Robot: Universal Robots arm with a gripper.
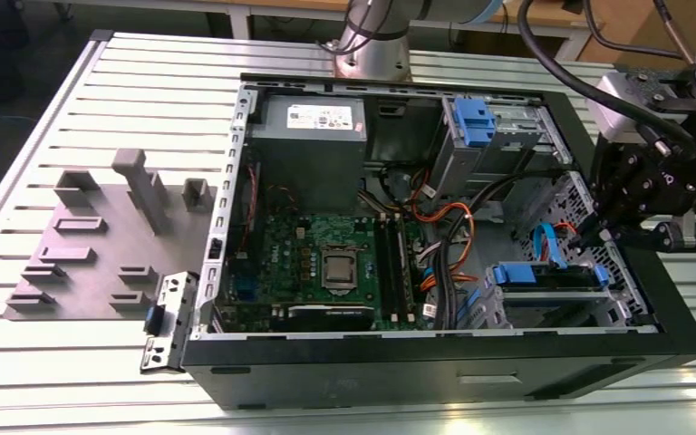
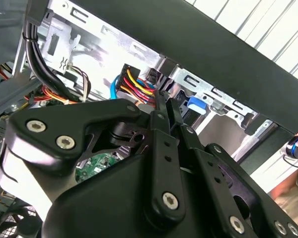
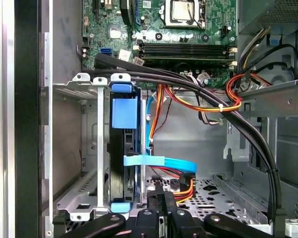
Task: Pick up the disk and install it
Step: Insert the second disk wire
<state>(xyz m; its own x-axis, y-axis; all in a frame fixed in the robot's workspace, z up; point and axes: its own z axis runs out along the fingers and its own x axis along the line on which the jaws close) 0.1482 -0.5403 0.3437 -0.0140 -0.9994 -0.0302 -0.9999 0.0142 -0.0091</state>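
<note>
The open computer case (image 1: 445, 362) lay on its side on the slatted bench (image 1: 70, 362), its interior facing up. In the exterior view the gripper (image 1: 594, 237) hung over the case's right end, its black fingers (image 1: 589, 231) pointing down into the space just beyond the drive cage (image 1: 547, 304). The disk (image 1: 546, 275), framed by its blue carrier, sat seated in that cage at the near right corner of the case (its blue front edge showed along the cage's top). In the first wrist view the disk (image 3: 123, 158) stood on edge inside the metal cage (image 3: 79, 148), with a blue tab at each end, and a light blue flat cable (image 3: 161, 162) ran from beside it toward a connector with red, yellow and orange wires (image 3: 185, 188). The fingers (image 3: 161, 203) were drawn together with nothing between them, their tips close to that connector and just beside the disk, not touching it as far as could be seen. In the second wrist view the fingers (image 2: 164, 114) likewise met at the tips, near a bundle of coloured wires (image 2: 134, 84). The motherboard (image 1: 323, 263) filled the case's left half, the grey power supply (image 1: 312, 122) sat at the far left, and a second blue bracket (image 1: 474, 122) stood in the far bay. A grey fixture plate (image 1: 106, 245) lay on the bench to the left of the case.
</note>
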